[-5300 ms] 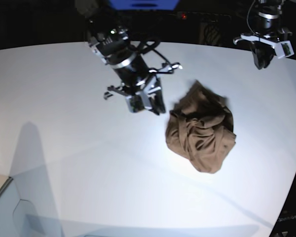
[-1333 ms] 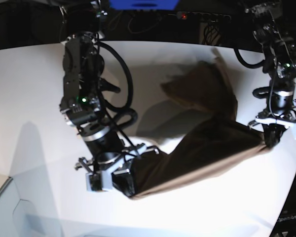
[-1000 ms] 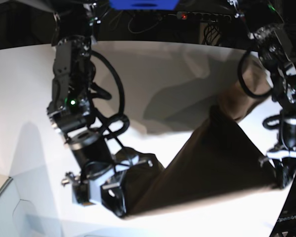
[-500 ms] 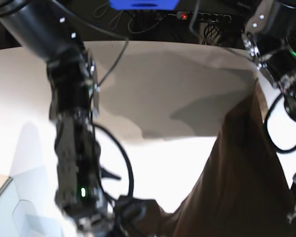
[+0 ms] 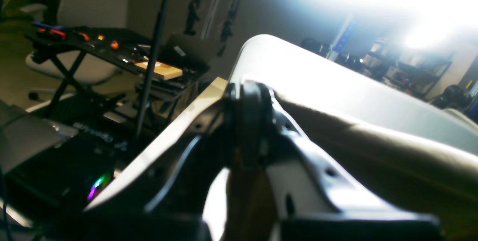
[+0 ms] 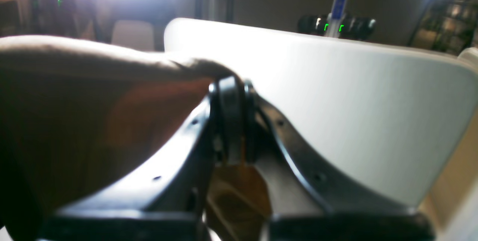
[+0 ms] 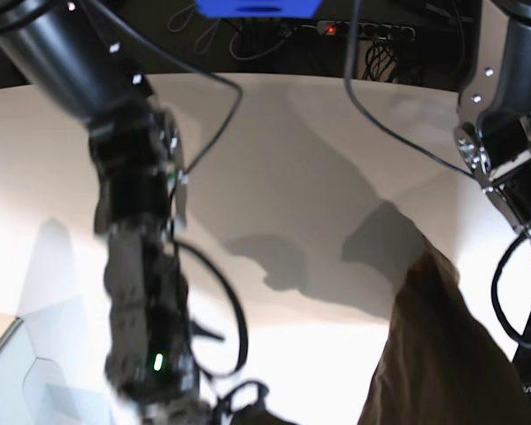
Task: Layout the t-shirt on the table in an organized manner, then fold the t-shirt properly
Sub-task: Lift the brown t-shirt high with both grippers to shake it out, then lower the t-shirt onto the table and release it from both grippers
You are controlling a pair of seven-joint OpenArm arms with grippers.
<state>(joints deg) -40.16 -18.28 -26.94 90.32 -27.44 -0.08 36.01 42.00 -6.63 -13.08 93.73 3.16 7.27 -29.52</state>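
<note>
T-shirt (image 6: 93,95) pinched in both grippers

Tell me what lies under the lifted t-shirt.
Under the t-shirt, bare white table carrying the cloth's grey shadow. Whatever sits beneath the lower hanging part is covered.

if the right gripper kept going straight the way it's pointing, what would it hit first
Likely the table. The right gripper, shut on the t-shirt, aims across the white tabletop; equipment and a wall show beyond its far edge, though the angle and depth are hard to judge.
</note>
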